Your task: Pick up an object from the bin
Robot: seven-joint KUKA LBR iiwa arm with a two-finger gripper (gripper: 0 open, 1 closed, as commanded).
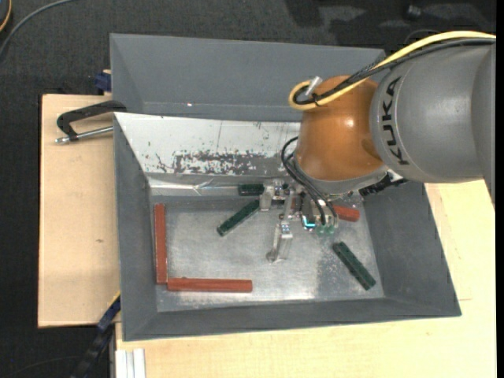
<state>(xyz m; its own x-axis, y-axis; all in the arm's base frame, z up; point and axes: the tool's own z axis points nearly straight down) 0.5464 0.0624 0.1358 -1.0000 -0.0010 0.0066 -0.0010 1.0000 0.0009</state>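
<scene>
So far nothing is picked up. The claw (282,231) hangs low over the bin (134,235) floor, and I see nothing held in it. I cannot tell if the claw is open or closed, as it sits partly under the orange cover (335,132). A green stick (239,219) lies just left of the claw, the nearest thing to it. A second green stick (353,264) lies below and right of the claw, a bit apart. A small red bit (347,213) peeks out right of the claw, under the arm (441,109). A red L-shape (161,246) lies far left of the claw. The grab and the lift are left to do, I think
</scene>
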